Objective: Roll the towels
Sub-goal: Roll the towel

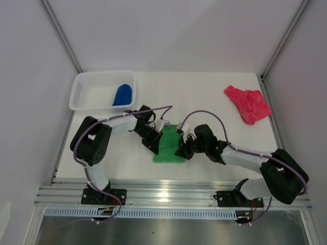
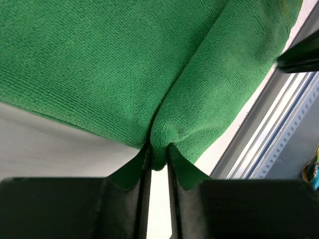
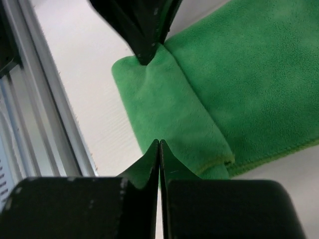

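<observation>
Left gripper (image 2: 158,149) first: I have a puckered fold at the near end of the green towel (image 1: 168,148) pinched between almost-touching jaws. Far left, the blue towel (image 1: 122,94) sits compact in the white basket (image 1: 80,93); probably rolled and done. Centre, green lies flat between my arms, only its near end turned over, so the roll is barely begun. Right gripper (image 3: 159,144) pressed together, empty, beside that flap. Far right, pink-red towel (image 1: 248,103) crumpled, not yet rolled.
</observation>
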You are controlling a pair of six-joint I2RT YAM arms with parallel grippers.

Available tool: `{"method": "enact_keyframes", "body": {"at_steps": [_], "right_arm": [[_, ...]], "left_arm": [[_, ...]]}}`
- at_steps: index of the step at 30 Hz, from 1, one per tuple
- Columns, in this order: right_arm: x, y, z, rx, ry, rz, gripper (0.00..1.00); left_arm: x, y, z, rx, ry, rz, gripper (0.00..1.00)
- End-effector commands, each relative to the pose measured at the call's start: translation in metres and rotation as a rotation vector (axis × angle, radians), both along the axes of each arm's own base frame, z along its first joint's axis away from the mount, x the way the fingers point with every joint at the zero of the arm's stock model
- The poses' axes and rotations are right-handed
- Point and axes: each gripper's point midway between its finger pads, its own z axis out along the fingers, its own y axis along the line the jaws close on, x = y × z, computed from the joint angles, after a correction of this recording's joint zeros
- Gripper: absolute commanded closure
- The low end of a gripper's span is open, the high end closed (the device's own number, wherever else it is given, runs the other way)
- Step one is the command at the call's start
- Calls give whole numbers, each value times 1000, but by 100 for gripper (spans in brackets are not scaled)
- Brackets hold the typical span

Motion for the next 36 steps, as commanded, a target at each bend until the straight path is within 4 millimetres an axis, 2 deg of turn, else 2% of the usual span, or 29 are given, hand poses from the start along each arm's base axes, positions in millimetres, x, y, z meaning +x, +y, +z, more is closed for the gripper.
{"method": "enact_keyframes", "body": {"at_steps": [1,5,9,11,14,18,19,20,21,22,25,29,32,36], "right_arm": [[24,27,14,142,-17,-95,100],[30,17,-17,65,53,-185,100],[25,6,-40,11,122,-229,100],[23,3,-51,-17,160,-246,100],[24,1,-58,-35,180,-268,100],[27,4,-52,-12,168,-272,100],[29,4,-49,-4,161,-274,100],[31,5,-47,1,158,-276,100],[31,5,-47,4,159,-277,100],[31,5,-47,5,164,-276,100],[32,4,-49,5,170,-281,100],[33,6,-50,12,181,-274,100],[33,6,-50,11,183,-279,100],[32,5,-48,13,179,-281,100]], "left_arm": [[21,-1,7,10,-78,25,79],[29,2,13,31,-129,13,72],[41,6,31,32,-244,-31,57],[42,5,47,4,-301,-86,52],[42,0,76,-61,-347,-154,52],[37,-7,107,-122,-458,-256,51],[26,-12,103,-113,-480,-312,48],[27,-12,104,-88,-570,-381,48],[16,-11,93,-69,-583,-445,46],[-5,-14,78,-58,-577,-536,41],[-23,-11,60,-31,-639,-695,36],[-30,-13,43,-4,-706,-813,35],[-27,-17,25,41,-742,-891,36],[-16,-22,18,80,-793,-900,35]]}}
